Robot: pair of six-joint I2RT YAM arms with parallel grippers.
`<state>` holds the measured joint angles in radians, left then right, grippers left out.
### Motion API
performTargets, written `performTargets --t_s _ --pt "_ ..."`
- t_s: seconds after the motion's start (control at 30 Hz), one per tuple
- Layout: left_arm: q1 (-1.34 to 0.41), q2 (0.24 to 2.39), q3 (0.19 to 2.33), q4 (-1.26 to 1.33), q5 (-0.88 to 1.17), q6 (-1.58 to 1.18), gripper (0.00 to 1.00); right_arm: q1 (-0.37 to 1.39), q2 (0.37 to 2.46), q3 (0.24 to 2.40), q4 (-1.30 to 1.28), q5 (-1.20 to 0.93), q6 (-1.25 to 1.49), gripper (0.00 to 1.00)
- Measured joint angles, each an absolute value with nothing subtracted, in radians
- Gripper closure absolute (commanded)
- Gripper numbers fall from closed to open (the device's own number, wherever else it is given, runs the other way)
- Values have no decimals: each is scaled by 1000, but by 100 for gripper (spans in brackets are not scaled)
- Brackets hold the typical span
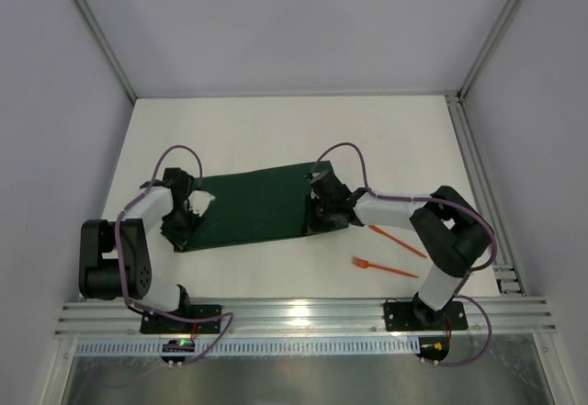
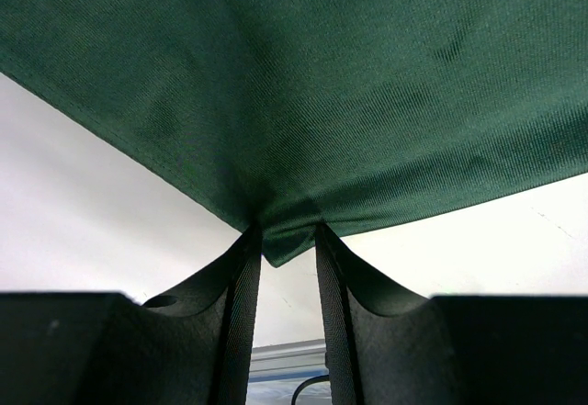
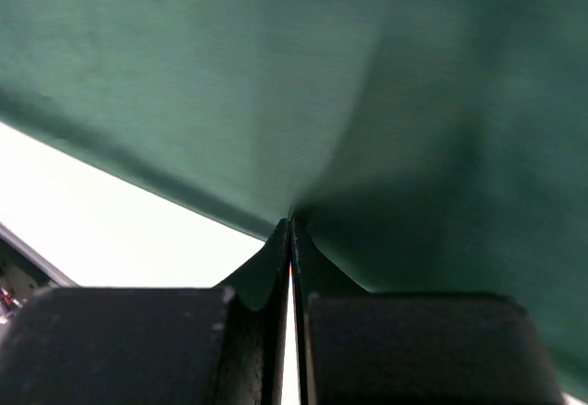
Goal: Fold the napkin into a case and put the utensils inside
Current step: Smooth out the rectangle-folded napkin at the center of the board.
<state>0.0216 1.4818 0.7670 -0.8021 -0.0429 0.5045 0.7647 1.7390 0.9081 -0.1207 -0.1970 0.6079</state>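
The dark green napkin (image 1: 257,205) lies as a wide oblong band on the white table. My left gripper (image 1: 186,214) is at its left end. In the left wrist view a bunched corner of the napkin (image 2: 303,102) sits between the narrowly parted tips of the left gripper (image 2: 288,230), and creases in the cloth run to them. My right gripper (image 1: 320,214) is at the band's right end. The right wrist view shows the right gripper (image 3: 291,223) shut and empty on the napkin (image 3: 303,84). Two orange utensils lie right of the cloth: a fork (image 1: 383,266) and another thin piece (image 1: 397,241).
A metal rail (image 1: 303,313) runs along the near edge, carrying both arm bases. Grey walls close in the left, right and back, with a track (image 1: 478,175) along the table's right side. The right arm's elbow (image 1: 455,235) hangs over the space beside the utensils.
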Motion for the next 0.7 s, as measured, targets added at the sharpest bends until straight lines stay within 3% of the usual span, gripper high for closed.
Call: performTargets --t_s 0.47,0.63,0.7 --pt "22 1483 767 -801 -44 506 67 461 1491 689 -214 -140 582 96" --pt "22 1480 767 -802 -40 506 66 426 1433 688 -278 -136 536 96" --pt "22 1479 767 -803 -39 506 66 426 1408 698 -302 -143 521 91"
